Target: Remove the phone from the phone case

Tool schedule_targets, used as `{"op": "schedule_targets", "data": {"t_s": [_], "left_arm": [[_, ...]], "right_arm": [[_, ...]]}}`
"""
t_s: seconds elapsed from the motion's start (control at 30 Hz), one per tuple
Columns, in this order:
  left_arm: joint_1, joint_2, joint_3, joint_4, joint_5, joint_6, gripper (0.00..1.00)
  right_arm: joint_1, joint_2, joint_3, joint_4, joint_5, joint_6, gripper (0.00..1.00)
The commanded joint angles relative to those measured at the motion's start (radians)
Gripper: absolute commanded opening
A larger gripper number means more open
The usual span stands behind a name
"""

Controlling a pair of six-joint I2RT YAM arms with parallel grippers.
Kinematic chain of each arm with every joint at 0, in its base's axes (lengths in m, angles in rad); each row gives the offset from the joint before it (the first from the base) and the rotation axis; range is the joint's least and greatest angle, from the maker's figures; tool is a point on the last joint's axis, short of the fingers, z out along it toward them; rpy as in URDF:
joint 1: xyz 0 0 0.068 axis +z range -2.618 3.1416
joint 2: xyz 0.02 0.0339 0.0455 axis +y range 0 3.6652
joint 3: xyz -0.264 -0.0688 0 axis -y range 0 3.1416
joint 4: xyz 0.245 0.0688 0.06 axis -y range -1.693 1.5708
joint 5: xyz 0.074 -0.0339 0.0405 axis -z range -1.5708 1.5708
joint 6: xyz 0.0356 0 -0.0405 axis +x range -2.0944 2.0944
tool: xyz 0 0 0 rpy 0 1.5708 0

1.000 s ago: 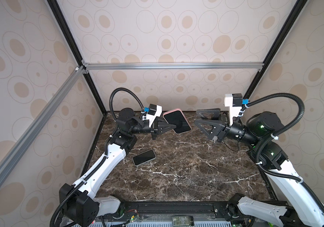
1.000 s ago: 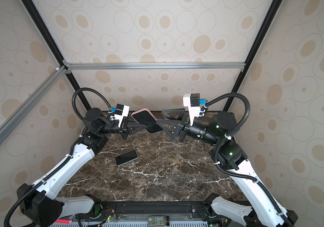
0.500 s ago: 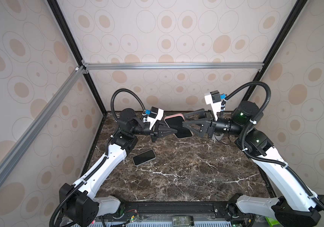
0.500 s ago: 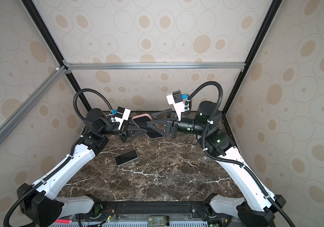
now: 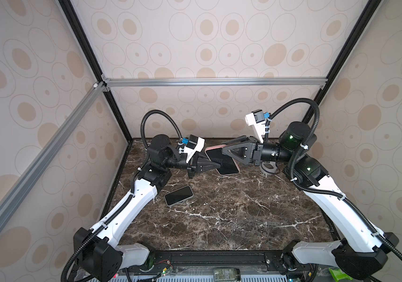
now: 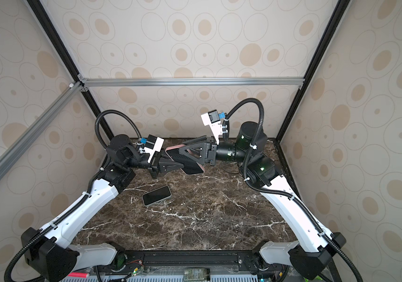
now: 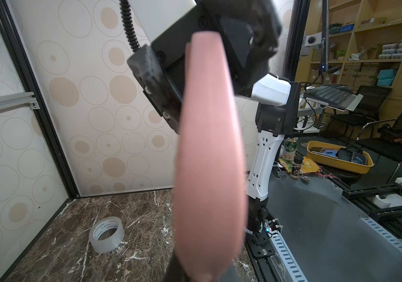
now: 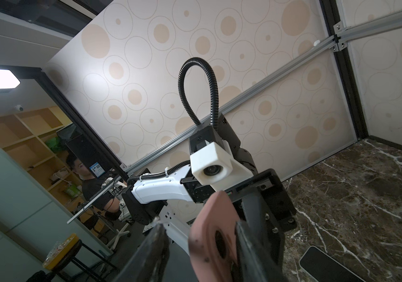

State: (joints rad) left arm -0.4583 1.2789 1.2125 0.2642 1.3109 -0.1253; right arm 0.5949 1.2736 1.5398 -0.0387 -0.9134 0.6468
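While the left gripper [image 5: 215, 166] is clamped tight on one edge of the pink phone case [image 5: 215, 148], it holds that case clear of the marble table [image 5: 231, 219], tilted, near the rear middle in both top views. The phone [image 5: 226, 168] sits inside the case, its dark screen framed by the pink rim and turned up toward the top cameras. From the opposite side the right gripper [image 5: 225, 146] reaches in with its jaws parted, straddling the case's other end. In the right wrist view its two fingers [image 8: 248, 244] stand on either side of the case [image 8: 209, 232]: one lies against the pink back beside the camera cutout, and the other is apart from it with a clear gap. That pincer therefore has nothing gripped. The left wrist view shows the case [image 7: 209, 146] edge-on and blurred. A second phone [image 5: 178, 196] lies flat on the table, screen up, beside the left arm and well apart from the held case. A tape roll [image 7: 106, 234] rests on the marble near a wall
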Motion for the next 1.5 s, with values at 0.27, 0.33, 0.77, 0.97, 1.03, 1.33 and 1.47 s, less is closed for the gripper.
{"op": "schedule_targets", "data": {"t_s": [0.27,0.33,0.77,0.97,1.03,1.33,1.47], "left_arm": [[-0.006,-0.015,0.115,-0.153,-0.084,0.232,0.0],[-0.006,-0.014,0.122,-0.165,-0.093,0.252,0.0],[-0.006,0.005,0.188,-0.297,-0.253,0.491,0.0],[-0.006,0.029,0.239,-0.352,-0.346,0.569,0.0],[-0.006,0.037,0.257,-0.365,-0.372,0.591,0.0],[-0.006,0.051,0.299,-0.377,-0.453,0.63,0.0],[-0.006,0.05,0.301,-0.367,-0.447,0.618,0.0]], "right_arm": [[-0.003,-0.006,-0.049,0.09,-0.051,0.107,0.36],[-0.004,-0.007,-0.065,0.126,-0.056,0.138,0.36],[-0.003,-0.005,-0.134,0.232,-0.101,0.317,0.3],[-0.002,-0.021,-0.179,0.212,-0.108,0.345,0.28],[-0.002,-0.024,-0.19,0.206,-0.113,0.349,0.27],[-0.001,-0.042,-0.228,0.172,-0.125,0.345,0.27],[-0.002,-0.047,-0.244,0.153,-0.125,0.329,0.26]]}}
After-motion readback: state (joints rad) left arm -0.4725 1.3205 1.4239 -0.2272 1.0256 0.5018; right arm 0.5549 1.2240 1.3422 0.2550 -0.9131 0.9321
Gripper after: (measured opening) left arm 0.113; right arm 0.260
